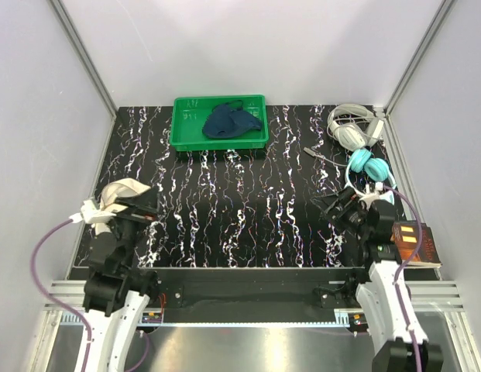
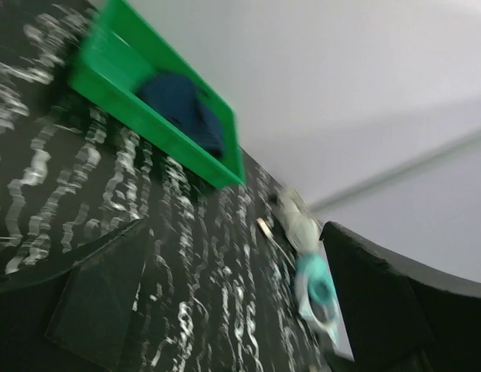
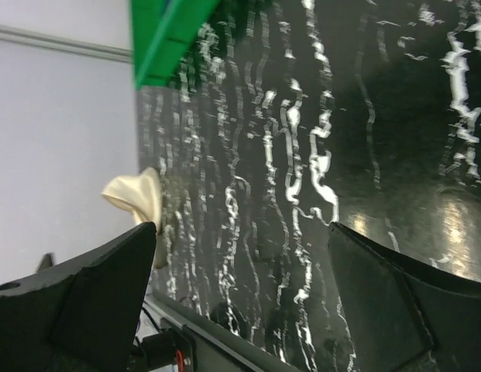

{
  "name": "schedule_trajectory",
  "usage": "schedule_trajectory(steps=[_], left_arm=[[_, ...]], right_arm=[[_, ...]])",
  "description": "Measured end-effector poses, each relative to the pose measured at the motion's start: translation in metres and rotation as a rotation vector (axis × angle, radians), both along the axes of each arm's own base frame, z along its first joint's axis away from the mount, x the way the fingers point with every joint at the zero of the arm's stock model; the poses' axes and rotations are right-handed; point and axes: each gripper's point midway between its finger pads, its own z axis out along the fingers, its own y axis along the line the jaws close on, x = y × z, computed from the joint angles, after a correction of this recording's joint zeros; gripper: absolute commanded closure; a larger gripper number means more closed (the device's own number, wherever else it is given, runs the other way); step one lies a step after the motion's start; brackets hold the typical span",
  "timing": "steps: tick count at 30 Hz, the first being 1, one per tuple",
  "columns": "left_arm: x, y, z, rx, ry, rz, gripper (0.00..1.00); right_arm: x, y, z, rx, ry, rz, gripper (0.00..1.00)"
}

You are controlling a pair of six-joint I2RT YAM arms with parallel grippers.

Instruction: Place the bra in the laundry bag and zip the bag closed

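Note:
The dark navy bra (image 1: 231,122) lies crumpled in the green tray (image 1: 183,133) at the back centre; it also shows in the left wrist view (image 2: 182,107). The cream laundry bag (image 1: 118,193) lies crumpled at the table's left edge, just left of my left gripper (image 1: 143,208), partly hidden by the arm. It shows in the right wrist view (image 3: 138,197). My left gripper (image 2: 240,310) is open and empty above the mat. My right gripper (image 1: 334,205) is open and empty near the right side, its jaws wide in its wrist view (image 3: 244,302).
Teal headphones (image 1: 369,166) and white-grey headphones (image 1: 351,128) lie at the back right; the teal ones show in the left wrist view (image 2: 317,290). A small metal piece (image 1: 319,155) lies beside them. A dark book (image 1: 418,243) sits at the right front edge. White walls enclose the table.

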Motion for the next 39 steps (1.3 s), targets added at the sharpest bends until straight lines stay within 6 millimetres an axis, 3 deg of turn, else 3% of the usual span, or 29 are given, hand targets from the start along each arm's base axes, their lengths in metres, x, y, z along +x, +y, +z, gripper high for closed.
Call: schedule_trajectory(steps=[5,8,12,16,19,21,27,28,29,32,34,35,39], left_arm=[[-0.007,0.032,0.013,0.129,0.081,0.156,0.01],[-0.001,0.035,0.009,0.245,0.153,0.155,0.01],[0.02,0.046,-0.003,0.382,0.383,0.193,0.01],[0.045,0.073,-0.03,0.448,0.615,0.279,0.01],[0.052,0.114,-0.066,0.399,0.797,0.373,0.01],[0.056,0.131,-0.088,0.363,0.884,0.397,0.04],[0.078,0.154,-0.152,0.262,1.008,0.369,0.31],[0.083,0.153,-0.158,0.252,1.015,0.352,0.47],[0.09,0.152,-0.166,0.238,1.02,0.33,0.54],[0.106,0.147,-0.186,0.194,1.036,0.271,0.65],[0.114,0.141,-0.196,0.167,1.038,0.232,0.78],[0.116,0.14,-0.197,0.157,1.033,0.222,0.97],[0.127,0.132,-0.189,0.152,0.978,0.184,1.0]], right_arm=[[0.012,-0.009,-0.013,-0.089,0.137,-0.003,0.0],[0.019,-0.01,-0.004,-0.125,0.129,0.024,0.0],[0.026,-0.008,0.008,-0.155,0.095,0.073,0.0],[0.026,-0.005,0.016,-0.178,0.061,0.114,0.0],[0.024,-0.004,0.02,-0.186,0.042,0.129,0.0],[0.022,-0.001,0.024,-0.182,0.025,0.142,0.0],[0.014,0.004,0.038,-0.165,-0.026,0.164,0.0],[0.013,0.004,0.041,-0.163,-0.036,0.164,0.0],[0.011,0.005,0.045,-0.161,-0.049,0.166,0.0],[0.005,0.008,0.055,-0.157,-0.091,0.175,0.0],[0.003,0.008,0.06,-0.158,-0.112,0.175,0.0],[0.002,0.008,0.061,-0.159,-0.117,0.175,0.0],[0.001,0.009,0.062,-0.157,-0.119,0.179,0.0]])
